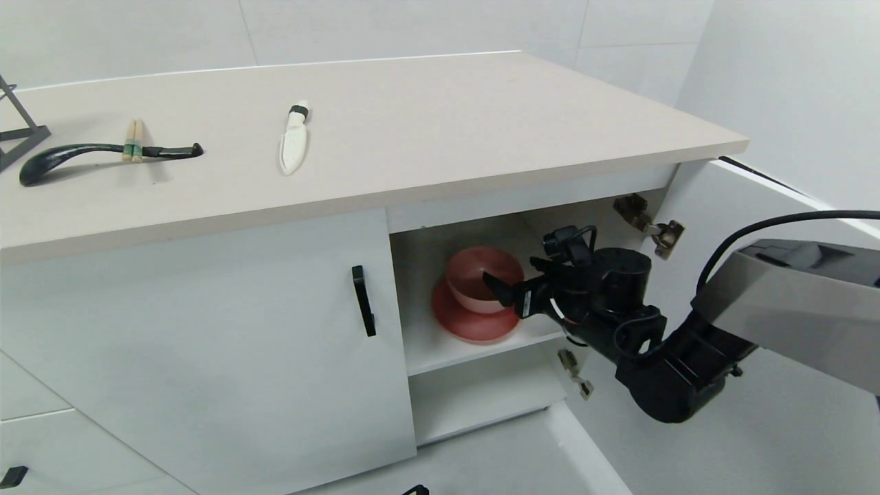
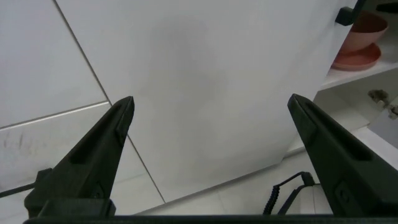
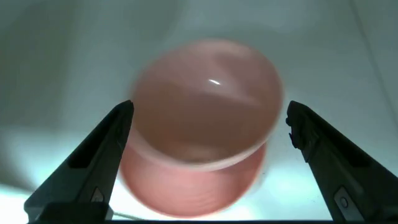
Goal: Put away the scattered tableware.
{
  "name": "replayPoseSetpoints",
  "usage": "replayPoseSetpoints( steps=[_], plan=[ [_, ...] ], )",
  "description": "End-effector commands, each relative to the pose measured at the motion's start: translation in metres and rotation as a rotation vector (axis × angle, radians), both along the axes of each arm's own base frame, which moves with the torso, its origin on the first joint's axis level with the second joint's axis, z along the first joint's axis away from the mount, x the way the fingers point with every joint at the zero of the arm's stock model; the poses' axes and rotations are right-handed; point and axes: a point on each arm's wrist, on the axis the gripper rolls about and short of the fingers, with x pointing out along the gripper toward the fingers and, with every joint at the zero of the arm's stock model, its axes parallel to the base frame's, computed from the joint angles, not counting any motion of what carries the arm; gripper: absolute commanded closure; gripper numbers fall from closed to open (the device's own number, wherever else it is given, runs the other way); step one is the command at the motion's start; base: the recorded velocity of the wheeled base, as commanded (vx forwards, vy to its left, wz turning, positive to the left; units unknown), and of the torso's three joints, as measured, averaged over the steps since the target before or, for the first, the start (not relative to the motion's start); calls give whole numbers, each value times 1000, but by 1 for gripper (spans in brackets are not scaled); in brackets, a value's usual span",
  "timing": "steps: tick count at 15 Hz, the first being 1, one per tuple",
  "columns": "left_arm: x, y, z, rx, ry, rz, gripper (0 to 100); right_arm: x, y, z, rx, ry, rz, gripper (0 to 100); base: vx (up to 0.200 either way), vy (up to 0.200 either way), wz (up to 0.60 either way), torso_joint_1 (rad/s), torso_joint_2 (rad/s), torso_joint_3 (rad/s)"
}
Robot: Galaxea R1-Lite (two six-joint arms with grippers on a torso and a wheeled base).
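Pink round bowl (image 1: 478,278) atop red flat plate (image 1: 467,323) near shelf (image 1: 440,354) edge; right gripper (image 3: 209,107) spread wide before it; left gripper (image 2: 210,101) wide, facing white door (image 1: 206,344).

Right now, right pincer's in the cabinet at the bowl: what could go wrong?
1. The right pincer is open and close around the pink bowl, which is stacked on the red plate. A bump could tip the bowl or shove the stack along the shelf.
2. The wrist cable sits near the door hinge and might snag during withdrawal.
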Motion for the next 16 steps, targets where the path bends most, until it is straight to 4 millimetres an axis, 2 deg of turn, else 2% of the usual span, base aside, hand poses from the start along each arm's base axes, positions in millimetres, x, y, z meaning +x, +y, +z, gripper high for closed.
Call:
replayPoseSetpoints(
  steps=[1, 3, 4, 5, 6, 8, 10, 12, 15, 16],
  plan=[
    [1, 0, 1, -1, -2, 2, 0, -60, -5, 16, -126, -142, 84, 0, 0, 0, 0, 0, 0, 0],
    [1, 0, 4, -2, -28, 3, 0, -84, -21, 16, -220, -178, 99, 0, 0, 0, 0, 0, 0, 0],
    [0, 0, 8, -6, -71, 4, 0, -106, -36, 30, -218, -184, 97, 0, 0, 0, 0, 0, 0, 0],
    [0, 0, 9, -8, -85, 6, 0, -119, -44, 42, -207, -203, 94, 0, 0, 0, 0, 0, 0, 0],
    [0, 0, 9, -6, -82, 7, 0, -143, -60, 55, -197, -220, 91, 0, 0, 0, 0, 0, 0, 0],
    [0, 0, 6, -3, -53, 9, 0, -184, -88, 61, -202, -209, 86, 0, 0, 0, 0, 0, 0, 0],
    [0, 0, 3, 5, -21, 13, 0, -205, -120, 77, -213, -214, -33, 0, 0, 0, 0, 0, 0, 0],
    [0, 0, 0, 14, 8, 36, 0, -224, -135, 84, -212, -209, -81, 0, 0, 0, 0, 0, 0, 0],
    [0, 0, -3, 1, 36, 41, 0, -239, -155, 87, -190, -184, -212, 0, 0, 0, 0, 0, 0, 0],
    [0, -1, -3, -1, 36, 47, 0, -255, -165, 88, -175, -189, -259, 0, 0, 0, 0, 0, 0, 0]
  ],
)
